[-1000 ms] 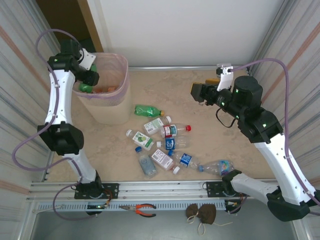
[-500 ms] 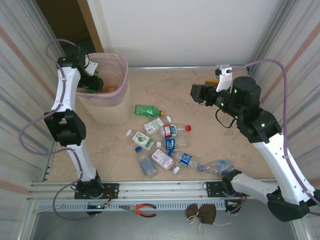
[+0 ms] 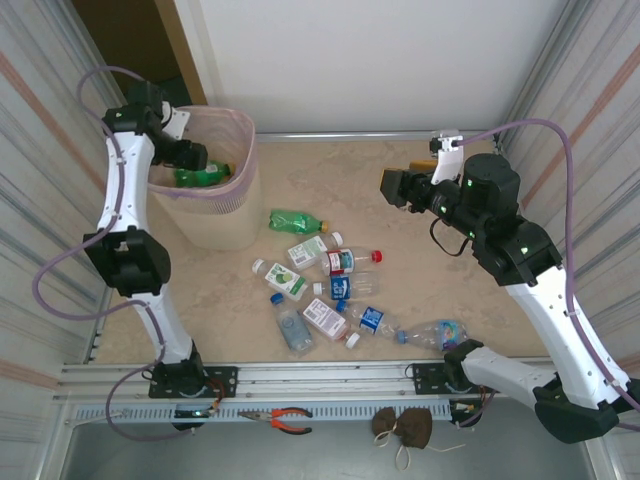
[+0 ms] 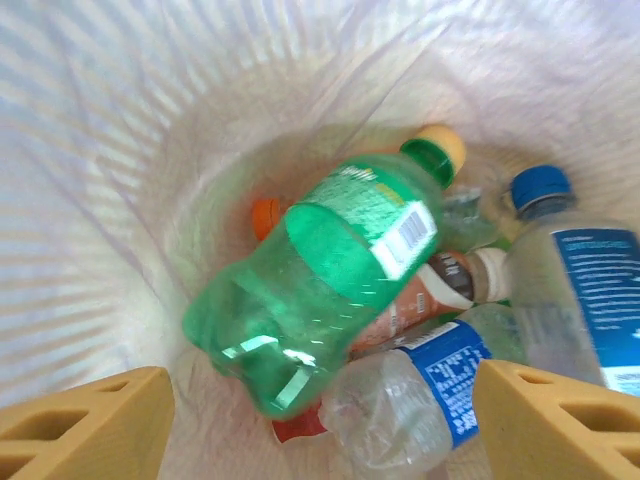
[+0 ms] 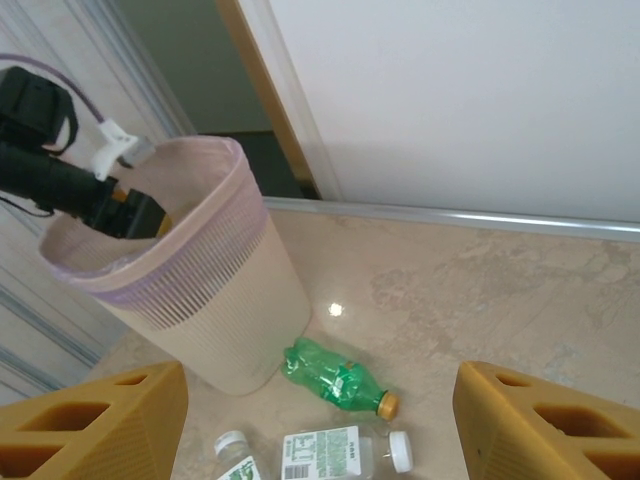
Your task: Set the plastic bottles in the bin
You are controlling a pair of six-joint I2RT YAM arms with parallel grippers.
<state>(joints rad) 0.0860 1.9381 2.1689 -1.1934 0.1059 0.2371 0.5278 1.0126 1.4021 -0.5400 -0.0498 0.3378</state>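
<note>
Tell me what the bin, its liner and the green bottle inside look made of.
Bin: probably rigid plastic, matte beige; fine moulded vertical ribs line its wall.
Liner: thin plastic film, translucent pink; it wrinkles and the ribs show through.
Green bottle: thin see-through green plastic, glossy; bright glints on its body.

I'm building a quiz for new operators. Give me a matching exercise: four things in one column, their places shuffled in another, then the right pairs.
1. left hand
2. right hand
3. clear plastic bottle with red cap
4. orange-handled pliers

A. lying on its side on the table
B. on the metal rail at the near edge
C. over the beige bin, at its pink-lined mouth
D. raised above the table's right side

Pairs: 1-C, 2-D, 3-A, 4-B
</note>
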